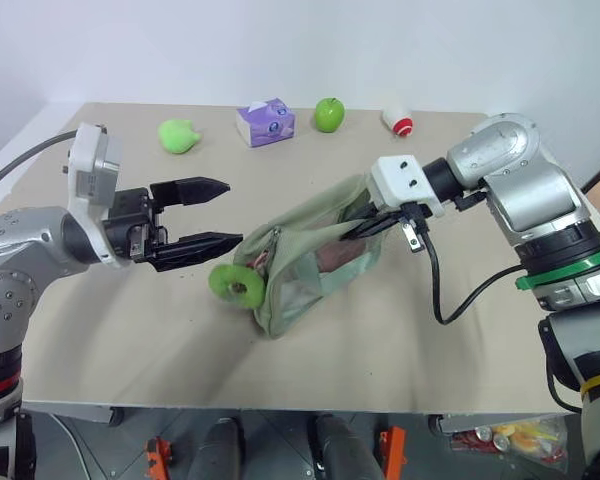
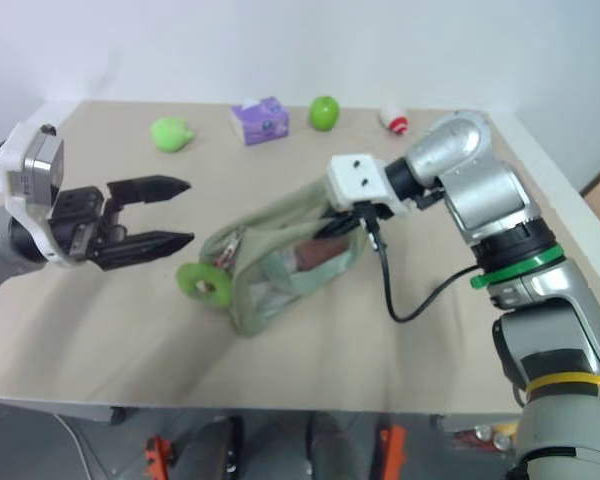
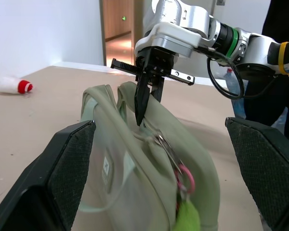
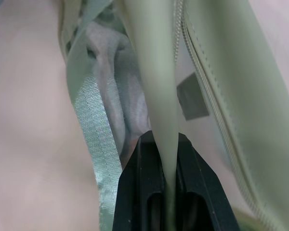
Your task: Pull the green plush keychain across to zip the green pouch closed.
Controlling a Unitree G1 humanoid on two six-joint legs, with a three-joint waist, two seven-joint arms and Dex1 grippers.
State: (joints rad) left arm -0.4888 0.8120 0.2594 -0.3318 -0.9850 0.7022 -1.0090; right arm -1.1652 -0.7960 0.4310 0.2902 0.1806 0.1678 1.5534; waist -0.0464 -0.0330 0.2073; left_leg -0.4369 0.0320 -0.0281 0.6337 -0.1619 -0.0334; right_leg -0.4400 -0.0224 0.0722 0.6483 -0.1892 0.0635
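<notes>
The green pouch (image 1: 310, 255) is held up over the middle of the table, its clear window side facing me and its zipper running along the top. The green plush keychain (image 1: 237, 284), a fuzzy lime ring, hangs at the pouch's left end, clear of the table. My right gripper (image 1: 365, 225) is shut on a fold of the pouch's fabric (image 4: 154, 72) at its right end. My left gripper (image 1: 232, 212) is open, hovering just left of the pouch and a little above the keychain, touching neither. In the left wrist view its fingers (image 3: 62, 168) frame the pouch.
Along the table's far edge (image 1: 210, 104) sit a lime plush lump (image 1: 178, 135), a purple tissue pack (image 1: 266, 122), a green apple (image 1: 329, 114) and a red-and-white object (image 1: 399, 121). A black cable (image 1: 440, 290) loops down from my right wrist beside the pouch.
</notes>
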